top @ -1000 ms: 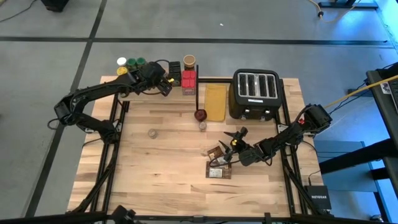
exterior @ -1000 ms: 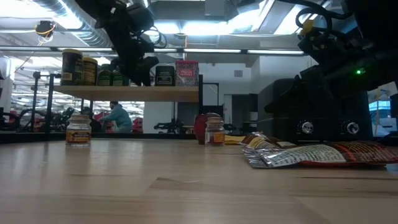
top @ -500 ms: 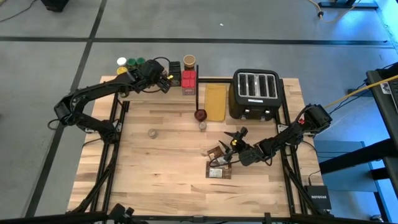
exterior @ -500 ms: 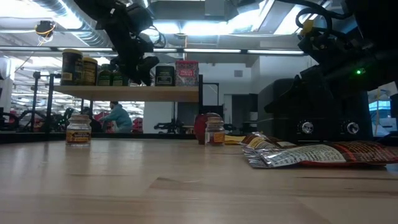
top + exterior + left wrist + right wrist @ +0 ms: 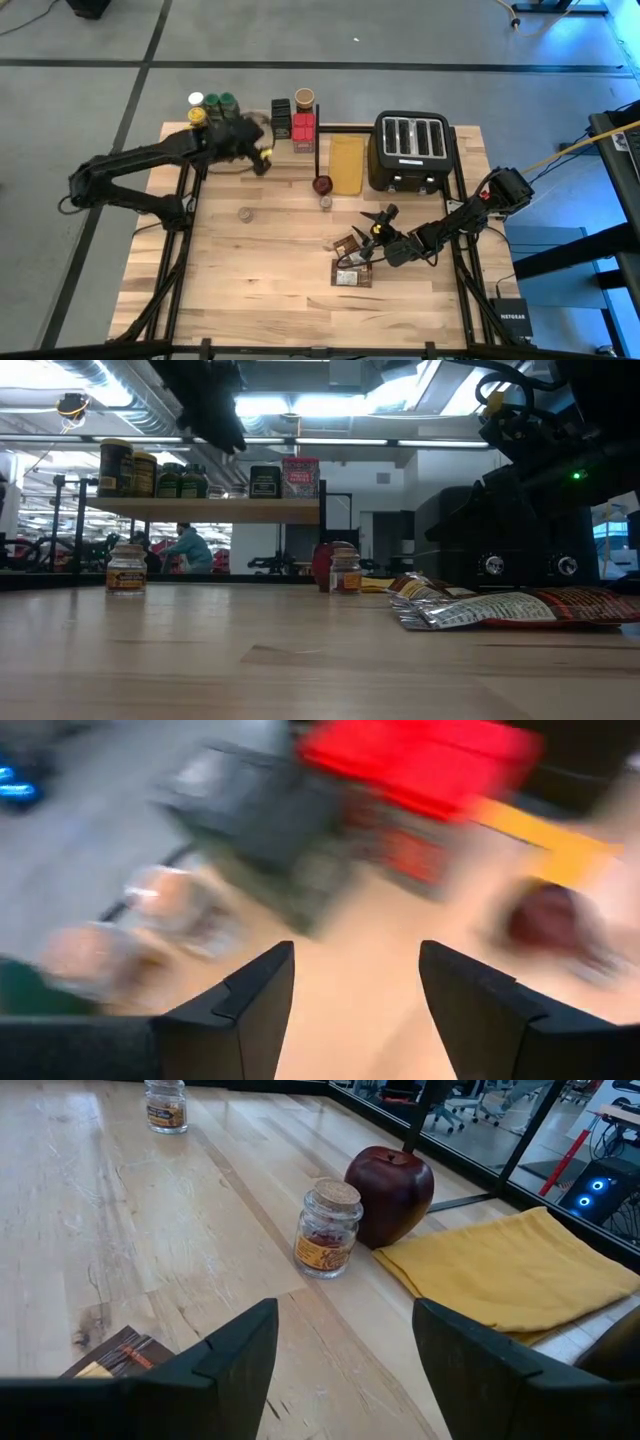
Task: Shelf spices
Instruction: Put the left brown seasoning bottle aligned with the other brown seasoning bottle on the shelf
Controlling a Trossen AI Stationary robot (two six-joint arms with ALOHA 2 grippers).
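The spices still off the shelf point(image 5: 215, 510) lie on the bare tabletop point(image 5: 260, 290): a small glass jar with a cork stopper point(image 5: 327, 1228) just beside a dark red apple-shaped object point(image 5: 392, 1195), another small jar point(image 5: 245, 214) alone toward the table's left side, and flat brown packets point(image 5: 352, 262) near the right gripper point(image 5: 378, 226). The rest, jars, tins and a red box point(image 5: 304, 127), stand in a row on the shelf at the far edge.

The corked jar looks light, rigid and breakable, its glass likely slick; my judgement is to grip it across the body below the stopper, square and level, since a pull on the cork may lift the cork alone. The packets look thin, floppy and crinkly, lying flat, so they probably need pinching at a raised edge or corner.

The right gripper hovers low over the packets, fingers spread apart with nothing between them. The left gripper point(image 5: 262, 157) sits by the shelf's front edge near the row, fingers likewise parted and empty. A yellow cloth point(image 5: 510, 1270) lies beside a black toaster point(image 5: 412, 150)
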